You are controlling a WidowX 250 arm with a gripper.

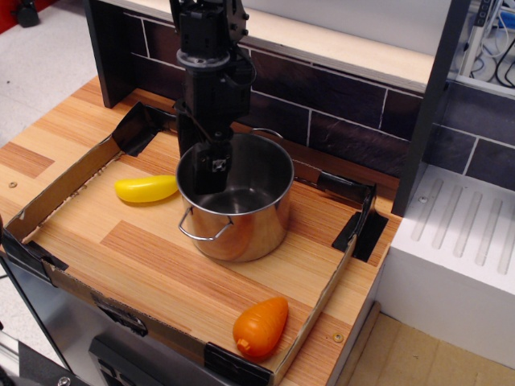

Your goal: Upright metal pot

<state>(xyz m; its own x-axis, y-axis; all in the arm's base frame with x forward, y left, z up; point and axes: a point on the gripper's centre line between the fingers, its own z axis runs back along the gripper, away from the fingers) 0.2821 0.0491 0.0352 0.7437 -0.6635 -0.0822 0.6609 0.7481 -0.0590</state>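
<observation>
The metal pot (241,229) stands upright in the middle of the wooden board, mouth up and empty. One wire loop handle faces the front left and the other shows at the back rim. My black gripper (206,165) comes straight down onto the pot's back-left rim. One finger (216,167) is inside the pot and the other is outside the wall, but the gripper is open around the rim.
A yellow toy vegetable (145,189) lies just left of the pot. An orange toy carrot (260,327) lies at the front right corner. A low cardboard wall (64,189) borders the board. A dark tiled wall (338,104) stands behind and a white drainboard (459,257) is to the right.
</observation>
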